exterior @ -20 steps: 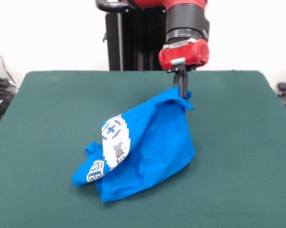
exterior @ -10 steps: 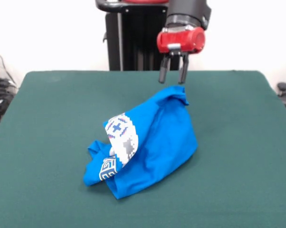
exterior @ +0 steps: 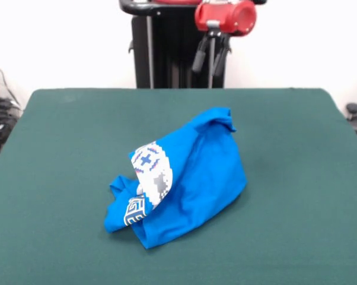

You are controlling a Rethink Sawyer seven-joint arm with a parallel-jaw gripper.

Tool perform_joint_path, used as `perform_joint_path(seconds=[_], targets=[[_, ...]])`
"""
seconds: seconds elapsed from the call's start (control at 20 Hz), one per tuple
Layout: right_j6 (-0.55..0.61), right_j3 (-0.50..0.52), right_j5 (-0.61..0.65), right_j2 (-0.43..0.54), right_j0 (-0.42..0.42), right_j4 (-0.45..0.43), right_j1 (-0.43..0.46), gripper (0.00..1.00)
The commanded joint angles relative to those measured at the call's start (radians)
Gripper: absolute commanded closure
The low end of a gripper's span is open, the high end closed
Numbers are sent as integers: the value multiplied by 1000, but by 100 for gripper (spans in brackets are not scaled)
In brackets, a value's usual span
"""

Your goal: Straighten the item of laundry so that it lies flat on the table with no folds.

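1. T-shirt lies crumpled near the middle of the table, folded over itself, white graphic showing on its left.
2. Long axis runs diagonally: lower-left end near, upper-right end far.
3. Gripper hangs above the far edge, fingers spread, empty.

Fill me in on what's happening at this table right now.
A Sawyer arm is working on straightening a bright blue T-shirt on the green table. At this moment its gripper hangs above the far edge of the table with the jaws open and empty, touching nothing. The shirt lies in a bunched heap near the middle, folded over itself, with its white pixel graphic curled up on one side. It is far from flat, so the job is not yet done.
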Motion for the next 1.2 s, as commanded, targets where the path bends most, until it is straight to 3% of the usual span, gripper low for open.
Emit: perform_joint_path(seconds=[0.05,0.2,0.45,0.7,0.9,1.05,1.15,1.2], targets=[[-257,-251,224,-158,101,151,21,0],[-230,-352,299,-176,74,50,72,0],[-284,-611,639,-261,62,-147,194,0],[-210,-802,892,-298,42,-350,277,0],[-153,-798,1012,-238,-5,-473,272,0],[-134,-729,982,-156,-60,-533,271,0],[-72,-707,938,-211,-28,-579,275,0],[-78,-658,916,-153,-76,-575,264,0]])
